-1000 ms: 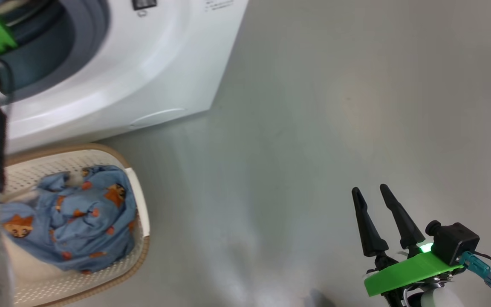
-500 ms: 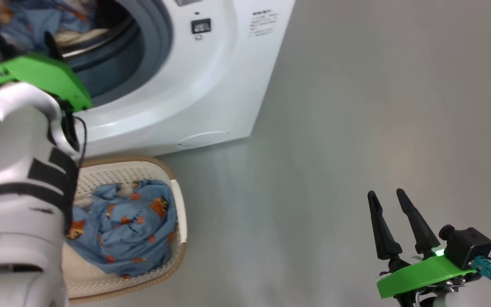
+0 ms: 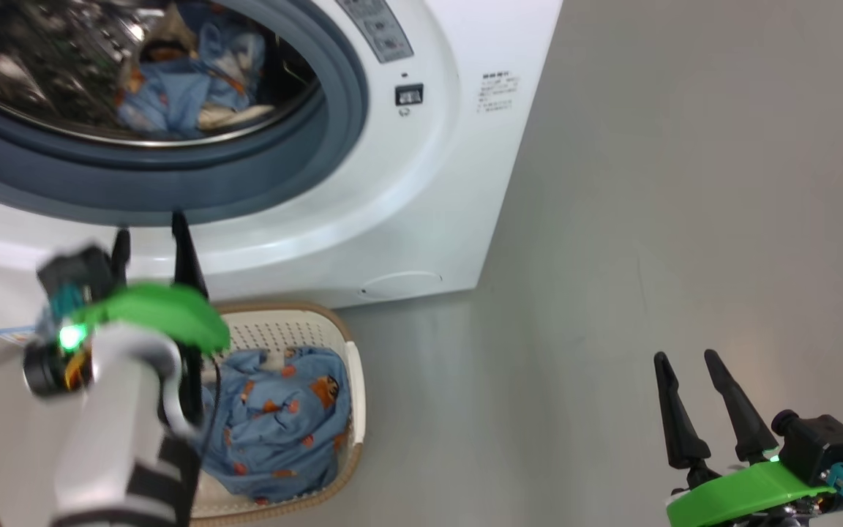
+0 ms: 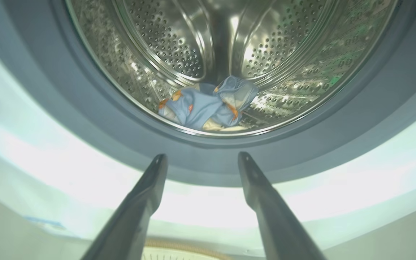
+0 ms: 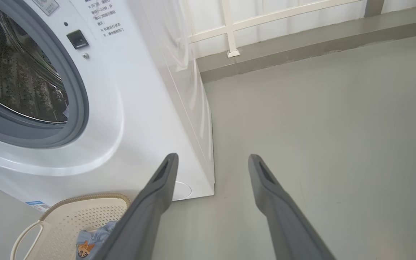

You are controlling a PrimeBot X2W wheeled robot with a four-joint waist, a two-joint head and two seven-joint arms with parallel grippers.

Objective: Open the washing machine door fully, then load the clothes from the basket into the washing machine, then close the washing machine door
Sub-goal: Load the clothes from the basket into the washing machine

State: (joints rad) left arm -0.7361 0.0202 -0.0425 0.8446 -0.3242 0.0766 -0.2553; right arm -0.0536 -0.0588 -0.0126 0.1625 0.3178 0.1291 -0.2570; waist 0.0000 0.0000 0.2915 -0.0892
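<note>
My left jaws stand wide apart, empty, just outside the washer (image 3: pixel 421 183) mouth, above the basket (image 3: pixel 297 326). My right jaws, equally wide and empty, hang over the floor (image 3: pixel 648 183) well to the right. Some clothes (image 3: pixel 173 95) lie in the drum (image 4: pixel 179 47), the rest in the basket.

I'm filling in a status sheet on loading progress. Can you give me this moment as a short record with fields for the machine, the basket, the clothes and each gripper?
washing machine: white front-loader, drum opening uncovered
drum clothes: light-blue printed bundle on the drum's bottom
basket: on the floor, close before the machine
basket clothes: blue printed fabric, not yet loaded
left gripper: open, empty, before the gasket's lower edge
right gripper: open, empty, over bare floor
</note>
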